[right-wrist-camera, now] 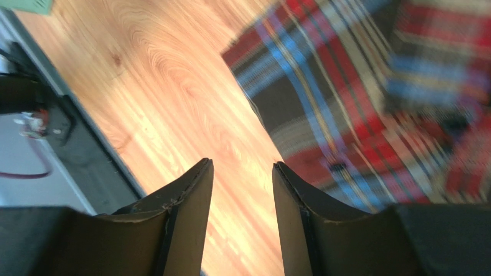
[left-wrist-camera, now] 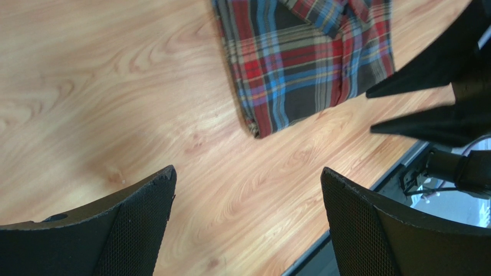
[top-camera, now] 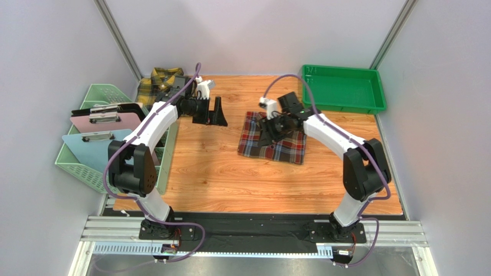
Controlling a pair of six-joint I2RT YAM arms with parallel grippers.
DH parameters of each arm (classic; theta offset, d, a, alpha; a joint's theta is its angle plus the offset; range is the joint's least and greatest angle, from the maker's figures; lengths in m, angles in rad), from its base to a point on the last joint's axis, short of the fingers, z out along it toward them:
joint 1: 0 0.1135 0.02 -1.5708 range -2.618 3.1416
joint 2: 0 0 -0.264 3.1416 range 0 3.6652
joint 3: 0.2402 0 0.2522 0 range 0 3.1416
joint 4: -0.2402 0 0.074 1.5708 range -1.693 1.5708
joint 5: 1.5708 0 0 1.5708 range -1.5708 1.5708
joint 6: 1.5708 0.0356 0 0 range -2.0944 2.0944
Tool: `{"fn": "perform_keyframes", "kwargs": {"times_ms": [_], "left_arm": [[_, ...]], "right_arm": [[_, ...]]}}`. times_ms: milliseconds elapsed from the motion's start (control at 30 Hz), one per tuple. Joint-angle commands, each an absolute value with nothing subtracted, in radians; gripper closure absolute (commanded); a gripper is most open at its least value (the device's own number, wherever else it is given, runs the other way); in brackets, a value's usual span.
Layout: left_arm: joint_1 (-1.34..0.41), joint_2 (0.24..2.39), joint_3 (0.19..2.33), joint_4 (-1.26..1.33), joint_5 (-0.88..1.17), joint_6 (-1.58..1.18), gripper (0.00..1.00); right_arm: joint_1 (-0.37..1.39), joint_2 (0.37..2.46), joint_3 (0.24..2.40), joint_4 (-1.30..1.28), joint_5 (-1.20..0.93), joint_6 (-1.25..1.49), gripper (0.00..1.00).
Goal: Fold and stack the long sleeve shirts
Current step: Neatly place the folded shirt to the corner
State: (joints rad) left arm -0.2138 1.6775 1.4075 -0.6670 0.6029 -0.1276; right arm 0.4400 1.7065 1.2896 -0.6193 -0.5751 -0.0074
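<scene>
The red, brown and blue plaid long sleeve shirt (top-camera: 282,148) lies folded into a rectangle on the wooden table, right of centre. It also shows in the left wrist view (left-wrist-camera: 305,57) and, blurred, in the right wrist view (right-wrist-camera: 346,86). My right gripper (top-camera: 266,137) hovers over its left part. Its jaws (right-wrist-camera: 242,165) stand narrowly apart with nothing between them, over bare wood beside the shirt's edge. The yellow and dark plaid shirt (top-camera: 153,80) sits crumpled in the back left corner. My left gripper (top-camera: 222,112) is wide open and empty (left-wrist-camera: 248,171), between the two shirts.
A green tray (top-camera: 346,106) stands at the back right. A light green basket (top-camera: 80,169) at the left edge holds a pink clipboard (top-camera: 106,121), a blue one (top-camera: 86,144) and a black one. The table's metal edge (left-wrist-camera: 397,167) runs well in front of the red shirt.
</scene>
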Motion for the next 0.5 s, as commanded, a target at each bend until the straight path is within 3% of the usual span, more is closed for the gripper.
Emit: {"fn": "perform_keyframes", "kwargs": {"times_ms": [0, 133, 467], "left_arm": [[-0.222, 1.701, 1.496, -0.785, 0.52, -0.144, 0.01], [-0.221, 1.747, 1.488, -0.808, 0.465, -0.159, 0.01], [-0.166, 1.801, 1.465, -0.775, 0.502, -0.222, 0.01]], "right_arm": [[0.584, 1.784, 1.37, -0.503, -0.368, -0.083, 0.53], [0.675, 1.861, 1.382, -0.443, -0.325, -0.098, 0.54], [0.713, 2.02, 1.442, -0.379, -0.299, -0.123, 0.53]]}}
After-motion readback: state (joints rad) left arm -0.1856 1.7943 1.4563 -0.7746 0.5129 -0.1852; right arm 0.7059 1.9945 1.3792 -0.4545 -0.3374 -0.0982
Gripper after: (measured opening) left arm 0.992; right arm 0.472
